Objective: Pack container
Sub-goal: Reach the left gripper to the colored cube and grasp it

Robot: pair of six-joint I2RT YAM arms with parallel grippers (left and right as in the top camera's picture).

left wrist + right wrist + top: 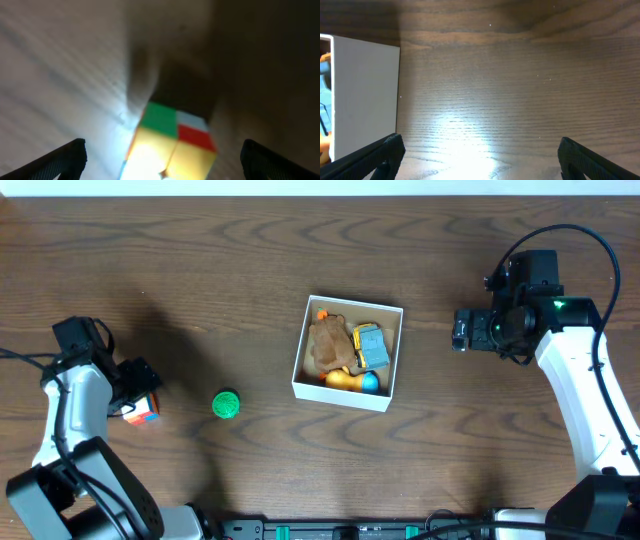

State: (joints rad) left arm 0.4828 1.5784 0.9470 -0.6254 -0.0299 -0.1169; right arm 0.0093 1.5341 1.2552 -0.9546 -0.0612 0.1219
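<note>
The container [297,370], a white square box with a tan inside, stands mid-table and holds a brown plush toy [328,345], a yellow and blue toy truck [369,346], and an orange and blue toy [352,380]. A colourful puzzle cube [142,412] lies at the left. My left gripper [136,392] is open with the cube [172,145] between its fingers, which stand apart from it. A green ball [226,404] lies between cube and container. My right gripper [460,330] is open and empty, right of the container, whose white wall [365,100] shows in the right wrist view.
The dark wooden table [200,280] carries nothing else. Its front edge holds a black rail with green parts [340,530].
</note>
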